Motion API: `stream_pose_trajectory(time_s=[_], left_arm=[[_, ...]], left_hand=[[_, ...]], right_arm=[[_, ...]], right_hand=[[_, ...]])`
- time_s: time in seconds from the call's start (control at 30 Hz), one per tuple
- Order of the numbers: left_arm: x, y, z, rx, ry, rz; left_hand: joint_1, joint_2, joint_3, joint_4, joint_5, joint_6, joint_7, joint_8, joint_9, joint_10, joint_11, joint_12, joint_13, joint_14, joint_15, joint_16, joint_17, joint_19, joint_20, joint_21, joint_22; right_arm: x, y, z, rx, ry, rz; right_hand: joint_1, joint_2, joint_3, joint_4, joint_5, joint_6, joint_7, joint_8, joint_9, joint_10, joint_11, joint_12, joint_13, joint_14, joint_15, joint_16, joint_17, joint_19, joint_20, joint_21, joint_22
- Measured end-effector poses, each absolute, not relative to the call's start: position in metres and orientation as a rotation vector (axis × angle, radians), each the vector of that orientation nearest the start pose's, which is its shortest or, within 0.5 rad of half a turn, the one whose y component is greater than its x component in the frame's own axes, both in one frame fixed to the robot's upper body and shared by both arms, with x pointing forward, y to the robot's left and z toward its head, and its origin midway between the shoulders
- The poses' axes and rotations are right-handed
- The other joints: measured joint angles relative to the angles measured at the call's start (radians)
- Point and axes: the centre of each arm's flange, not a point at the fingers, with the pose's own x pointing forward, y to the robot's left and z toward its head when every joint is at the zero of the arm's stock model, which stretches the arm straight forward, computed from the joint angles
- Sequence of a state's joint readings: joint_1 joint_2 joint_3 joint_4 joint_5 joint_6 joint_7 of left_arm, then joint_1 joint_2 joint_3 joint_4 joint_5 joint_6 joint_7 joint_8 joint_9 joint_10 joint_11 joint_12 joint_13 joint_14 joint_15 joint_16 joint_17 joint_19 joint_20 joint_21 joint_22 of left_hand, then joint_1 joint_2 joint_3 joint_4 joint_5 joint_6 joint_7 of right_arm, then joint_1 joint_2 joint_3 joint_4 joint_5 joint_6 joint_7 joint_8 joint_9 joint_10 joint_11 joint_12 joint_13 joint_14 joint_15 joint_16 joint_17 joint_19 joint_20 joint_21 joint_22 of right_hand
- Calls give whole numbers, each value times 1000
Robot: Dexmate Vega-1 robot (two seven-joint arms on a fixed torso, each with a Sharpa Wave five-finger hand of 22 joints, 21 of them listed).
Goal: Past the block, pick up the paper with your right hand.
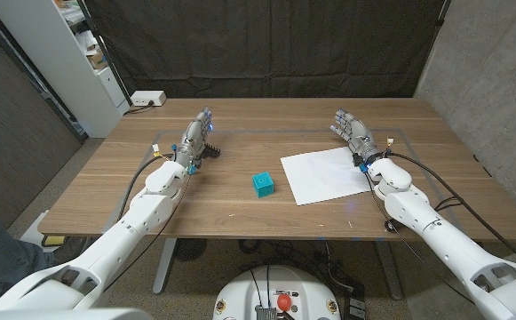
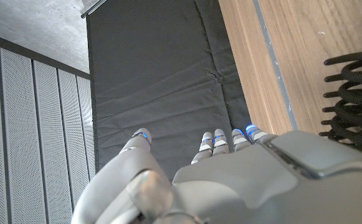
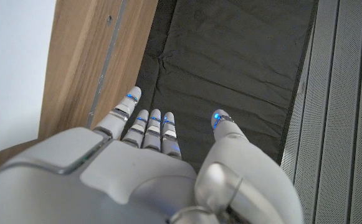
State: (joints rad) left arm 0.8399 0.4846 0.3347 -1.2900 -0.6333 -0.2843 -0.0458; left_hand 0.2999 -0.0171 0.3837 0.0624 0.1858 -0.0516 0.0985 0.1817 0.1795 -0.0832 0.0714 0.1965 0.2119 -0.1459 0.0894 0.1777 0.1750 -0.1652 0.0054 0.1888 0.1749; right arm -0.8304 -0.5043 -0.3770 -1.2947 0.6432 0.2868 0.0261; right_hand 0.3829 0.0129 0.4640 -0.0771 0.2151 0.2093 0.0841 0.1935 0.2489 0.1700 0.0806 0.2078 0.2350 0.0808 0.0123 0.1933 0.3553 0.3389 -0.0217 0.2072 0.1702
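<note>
A white sheet of paper [image 1: 327,174] lies on the wooden table [image 1: 240,204], right of centre; its far corner also shows in the right wrist view as paper [image 3: 12,74]. A small teal block [image 1: 263,184] sits just to the paper's left. My right hand [image 1: 353,133] stands at the paper's far right corner, fingers apart and extended, holding nothing; its back shows as right hand [image 3: 149,162]. My left hand [image 1: 197,135] stays at the table's left, open and empty, seen from behind as left hand [image 2: 218,174].
A black comb-like clip [image 1: 211,148] lies beside my left hand, also in the left wrist view [image 2: 355,99]. A white power strip [image 1: 146,100] sits at the far left corner. A dark curtain [image 1: 266,44] hangs behind the table.
</note>
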Motion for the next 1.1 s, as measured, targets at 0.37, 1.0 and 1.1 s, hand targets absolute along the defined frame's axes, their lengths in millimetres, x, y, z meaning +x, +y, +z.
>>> stream_pose_trajectory(time_s=[0.37, 1.0, 1.1], left_arm=[[656, 292, -24, -46, -595, -207], [656, 281, -23, -3, -582, -234], [655, 281, -22, 0, -584, -234]], left_hand=[[4, 4, 3, -3, 0, 0, 0, 0, 0, 0, 0, 0, 0, -4, 3, 0, 0, 0, 0, 0, 0], [8, 8, 4, -4, 0, 0, 0, 0, 0, 0, 0, 0, -4, -8, -1, 0, 0, -5, 6, 0, 0], [8, 8, 4, -4, 0, 0, 0, 0, 0, 0, 0, 0, -8, -8, -1, 0, 0, -5, 6, 0, 0]], right_arm=[[656, -284, -25, 31, -591, 205], [642, -288, -25, -16, -626, 236], [640, -288, -25, -20, -632, 243]], right_hand=[[10, 11, 4, -4, 0, 4, -4, 0, -8, 12, -2, 0, -8, 11, 0, 0, -7, 0, 0, 0, 0], [10, 11, -4, -13, -4, 0, -8, 0, -17, 10, 1, -5, -17, 4, 6, 0, -17, -4, 4, -4, 0], [16, 16, -4, -13, -8, 0, -8, 0, -21, 8, 2, -5, -17, 3, 7, 0, -19, -4, 4, -4, 0]])
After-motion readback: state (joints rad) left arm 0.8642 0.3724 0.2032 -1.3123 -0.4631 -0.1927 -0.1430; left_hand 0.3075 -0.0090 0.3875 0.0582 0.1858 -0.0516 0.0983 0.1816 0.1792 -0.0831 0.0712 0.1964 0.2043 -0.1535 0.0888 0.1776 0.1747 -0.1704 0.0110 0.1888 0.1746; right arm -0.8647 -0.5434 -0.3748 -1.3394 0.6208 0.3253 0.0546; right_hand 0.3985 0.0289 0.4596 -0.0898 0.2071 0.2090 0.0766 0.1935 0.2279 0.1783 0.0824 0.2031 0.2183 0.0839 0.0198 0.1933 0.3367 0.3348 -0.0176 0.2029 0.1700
